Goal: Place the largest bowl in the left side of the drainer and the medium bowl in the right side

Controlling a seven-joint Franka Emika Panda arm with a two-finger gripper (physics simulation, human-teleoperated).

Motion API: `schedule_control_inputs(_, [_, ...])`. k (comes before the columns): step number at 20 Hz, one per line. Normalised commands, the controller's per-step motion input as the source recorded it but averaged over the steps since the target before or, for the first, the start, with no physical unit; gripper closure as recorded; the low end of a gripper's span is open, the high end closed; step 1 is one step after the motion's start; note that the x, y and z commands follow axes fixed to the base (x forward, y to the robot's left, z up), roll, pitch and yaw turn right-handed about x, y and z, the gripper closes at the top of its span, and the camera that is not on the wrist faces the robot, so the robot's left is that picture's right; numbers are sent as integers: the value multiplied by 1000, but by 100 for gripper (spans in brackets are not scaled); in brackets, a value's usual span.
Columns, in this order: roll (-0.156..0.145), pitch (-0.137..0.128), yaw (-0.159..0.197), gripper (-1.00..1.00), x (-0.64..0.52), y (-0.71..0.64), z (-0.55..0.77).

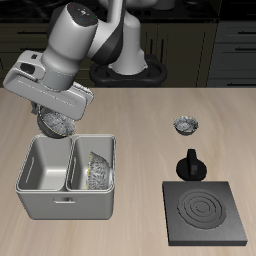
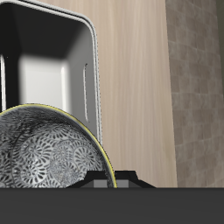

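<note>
My gripper (image 1: 56,113) is shut on the medium bowl (image 1: 57,123), a shiny grey bowl with a speckled inside, held tilted in the air just above the back rim of the drainer (image 1: 64,205). The wrist view shows this bowl (image 2: 52,157) close up, with an empty drainer compartment (image 2: 52,74) past it. The largest bowl (image 1: 97,168) leans inside the drainer's left side. The compartment below my gripper holds nothing.
A smaller metallic bowl (image 1: 186,125) sits alone farther back on the wooden table. A black knob-shaped object (image 1: 190,165) stands beside a flat black square stove plate (image 1: 208,212) near the front edge, well apart from the drainer.
</note>
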Motion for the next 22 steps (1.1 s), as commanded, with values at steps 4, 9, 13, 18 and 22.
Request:
schedule_control_inputs(4, [7,-5,47,100,264,-209,39])
schedule_control_inputs(9, [-125,5,-51,100,65,-222,12])
schedule_control_inputs(13, [-52,11,-41,100,66,-37,-129])
schedule_control_inputs(18, [-29,-7,47,100,70,172,-77])
schedule_control_inputs(22, [44,15,38,-100,66,319,-125])
